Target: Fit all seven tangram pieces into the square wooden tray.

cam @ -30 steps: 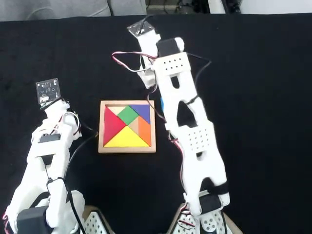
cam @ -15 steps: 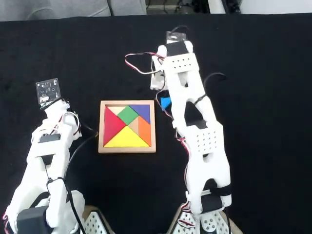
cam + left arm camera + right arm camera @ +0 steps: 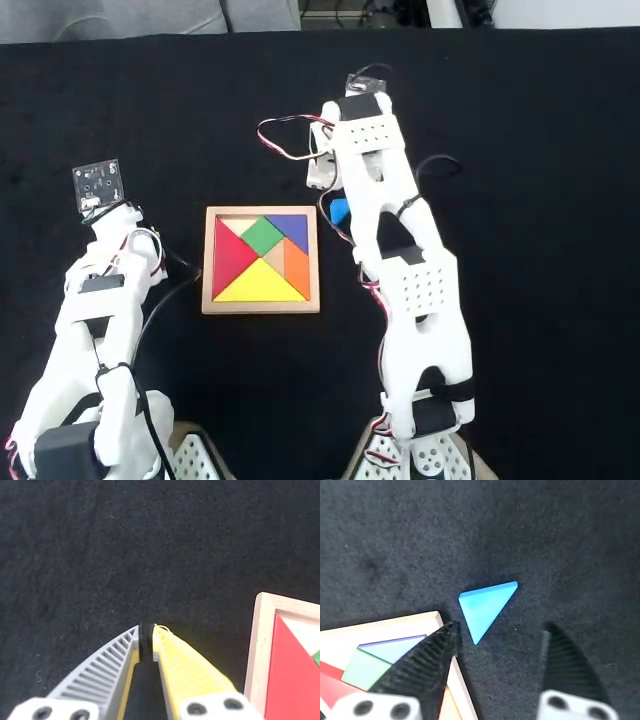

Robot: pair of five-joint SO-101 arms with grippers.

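The square wooden tray (image 3: 209, 260) lies between the arms, holding red, yellow, green, dark blue and orange pieces around a tan triangular patch (image 3: 268, 266). A light blue triangle (image 3: 339, 210) lies flat on the cloth just right of the tray's far right corner. In the right wrist view this triangle (image 3: 485, 605) sits just ahead of my right gripper (image 3: 500, 636), which hangs open above it and holds nothing. My left gripper (image 3: 148, 628) is shut and empty over bare cloth, just left of the tray's edge (image 3: 256, 650).
Black cloth covers the whole table. The right arm (image 3: 410, 290) stretches along the tray's right side, with red and white wires (image 3: 285, 135) looping off its wrist. The left arm (image 3: 95, 300) stands left of the tray.
The right arm has swung right, away from the tray's far right corner, and the light blue triangle now shows beside it. The left arm has not moved.
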